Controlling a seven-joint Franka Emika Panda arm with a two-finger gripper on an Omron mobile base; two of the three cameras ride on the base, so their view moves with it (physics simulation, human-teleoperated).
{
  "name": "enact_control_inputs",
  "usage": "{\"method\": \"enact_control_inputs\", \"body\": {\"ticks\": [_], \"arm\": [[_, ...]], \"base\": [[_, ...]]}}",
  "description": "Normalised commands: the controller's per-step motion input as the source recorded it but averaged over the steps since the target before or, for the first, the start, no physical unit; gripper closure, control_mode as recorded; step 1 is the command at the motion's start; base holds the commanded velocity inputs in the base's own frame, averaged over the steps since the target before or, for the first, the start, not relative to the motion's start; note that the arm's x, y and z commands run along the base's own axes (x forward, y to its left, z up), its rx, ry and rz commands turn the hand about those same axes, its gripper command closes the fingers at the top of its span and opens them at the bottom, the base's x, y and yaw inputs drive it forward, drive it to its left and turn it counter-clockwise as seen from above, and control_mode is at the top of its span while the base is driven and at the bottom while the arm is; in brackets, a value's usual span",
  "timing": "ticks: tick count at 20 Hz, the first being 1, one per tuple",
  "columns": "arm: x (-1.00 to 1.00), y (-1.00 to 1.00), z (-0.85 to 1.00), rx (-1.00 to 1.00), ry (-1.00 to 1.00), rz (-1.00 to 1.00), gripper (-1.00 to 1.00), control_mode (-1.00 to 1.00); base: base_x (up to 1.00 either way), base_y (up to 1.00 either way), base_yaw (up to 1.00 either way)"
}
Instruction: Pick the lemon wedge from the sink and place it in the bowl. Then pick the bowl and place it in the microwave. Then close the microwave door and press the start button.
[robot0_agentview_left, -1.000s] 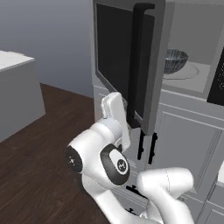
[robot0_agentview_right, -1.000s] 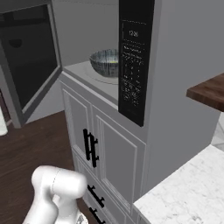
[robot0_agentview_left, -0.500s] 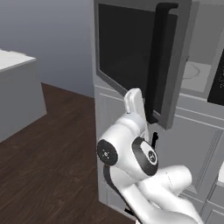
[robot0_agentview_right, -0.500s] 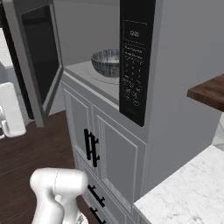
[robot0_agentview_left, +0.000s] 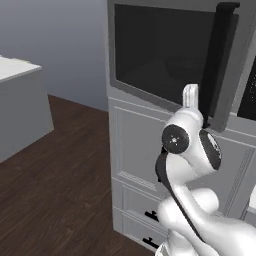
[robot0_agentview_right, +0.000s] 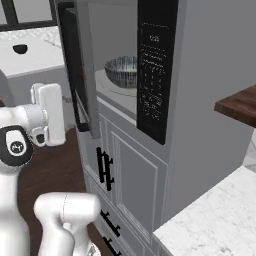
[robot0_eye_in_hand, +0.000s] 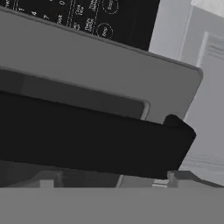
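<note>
Door (robot0_agentview_left: 165, 55): nearly shut, dark glass pane, black handle (robot0_eye_in_hand: 92, 140) along its free edge.
Bowl (robot0_agentview_right: 121, 71): inside microwave (robot0_agentview_right: 117, 95), seen through the gap.
Gripper: close against door; jaw state cannot be told.

grey cabinet doors (robot0_agentview_right: 131, 175) | black handles (robot0_agentview_right: 104, 169) | wood floor (robot0_agentview_left: 55, 185)
</note>
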Motion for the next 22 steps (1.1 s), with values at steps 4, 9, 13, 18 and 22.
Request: {"method": "enact_control_inputs", "body": {"ticks": [4, 9, 13, 18, 22], "arm": [[0.63, -0.97, 0.71, 0.33, -0.04, 0.0, -1.0, -1.0], [0.51, -0.45, 0.49, 0.19, -0.13, 0.0, -1.0, -1.0], [0.69, -0.16, 0.3, 0.13, -0.05, 0.0, -1.0, -1.0], [0.83, -0.29, 0.11, 0.11, 0.0, 0.0, -1.0, -1.0], [0.97, -0.4, -0.08, 0.07, 0.0, 0.0, -1.0, -1.0]], "base": [[0.0, 0.0, 0.0], [0.0, 0.0, 0.0], [0.0, 0.0, 0.0], [0.0, 0.0, 0.0], [0.0, 0.0, 0.0]]}}
